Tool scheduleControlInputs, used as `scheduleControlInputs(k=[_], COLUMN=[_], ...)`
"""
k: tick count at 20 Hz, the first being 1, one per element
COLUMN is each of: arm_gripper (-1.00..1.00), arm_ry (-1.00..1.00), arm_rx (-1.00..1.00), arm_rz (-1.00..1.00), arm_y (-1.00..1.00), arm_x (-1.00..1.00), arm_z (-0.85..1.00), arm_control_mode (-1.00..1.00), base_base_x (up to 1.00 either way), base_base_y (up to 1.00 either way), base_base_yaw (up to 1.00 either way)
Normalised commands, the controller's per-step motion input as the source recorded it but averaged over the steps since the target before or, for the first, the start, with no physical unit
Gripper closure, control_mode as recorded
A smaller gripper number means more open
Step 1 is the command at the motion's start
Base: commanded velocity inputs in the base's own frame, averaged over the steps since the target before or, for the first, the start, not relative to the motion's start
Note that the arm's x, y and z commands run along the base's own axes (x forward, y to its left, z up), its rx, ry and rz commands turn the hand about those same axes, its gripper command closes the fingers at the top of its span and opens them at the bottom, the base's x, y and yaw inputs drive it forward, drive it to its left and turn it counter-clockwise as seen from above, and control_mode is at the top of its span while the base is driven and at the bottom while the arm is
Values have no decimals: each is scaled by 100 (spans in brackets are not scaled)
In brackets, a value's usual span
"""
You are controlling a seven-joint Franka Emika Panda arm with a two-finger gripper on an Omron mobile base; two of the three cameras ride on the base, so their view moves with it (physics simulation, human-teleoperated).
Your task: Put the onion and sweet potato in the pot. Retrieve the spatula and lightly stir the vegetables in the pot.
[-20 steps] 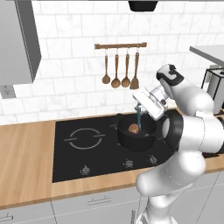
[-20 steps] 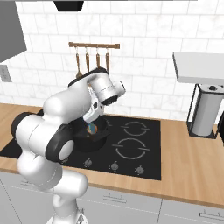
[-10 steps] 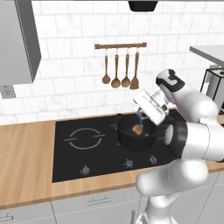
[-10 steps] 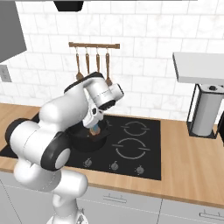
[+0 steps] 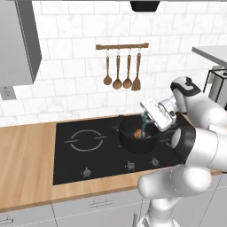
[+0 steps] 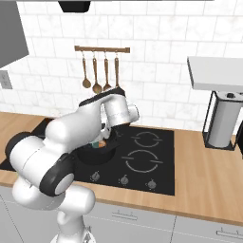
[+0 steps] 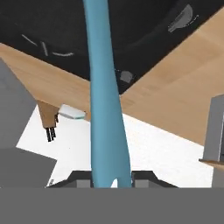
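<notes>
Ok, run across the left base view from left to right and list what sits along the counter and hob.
Wooden counter → bare left burner ring → pot with a vegetable inside → spatula dipping into the pot → gripper, jaws shut on the spatula.

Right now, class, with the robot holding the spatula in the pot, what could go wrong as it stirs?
1. The end effector pinches the teal spatula at its very end, so a sideways push might twist it in the grip.
2. The pot sits loose on the black cooktop; a hard sweep could slide it.
3. The vegetables are small and might be flicked out.
</notes>
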Motion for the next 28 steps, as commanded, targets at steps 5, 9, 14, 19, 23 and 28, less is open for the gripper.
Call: scheduleControlInputs(k=[5, 9, 14, 19, 23, 28], arm_gripper=[100, 100, 100, 100, 100, 100], arm_ry=[31, 50, 25, 0, 0, -2], arm_rx=[30, 15, -5, -18, -18, -8], arm_rz=[-12, -26, -24, -14, -7, -1], arm_y=[1, 0, 0, 0, 0, 0], arm_x=[6, 0, 2, 29, 29, 35], arm_z=[13, -7, -6, 0, 0, 0], arm_control_mode=[-100, -100, -100, -100, -100, -100], base_base_x=[0, 0, 0, 0, 0, 0], base_base_y=[0, 0, 0, 0, 0, 0], base_base_yaw=[0, 0, 0, 0, 0, 0])
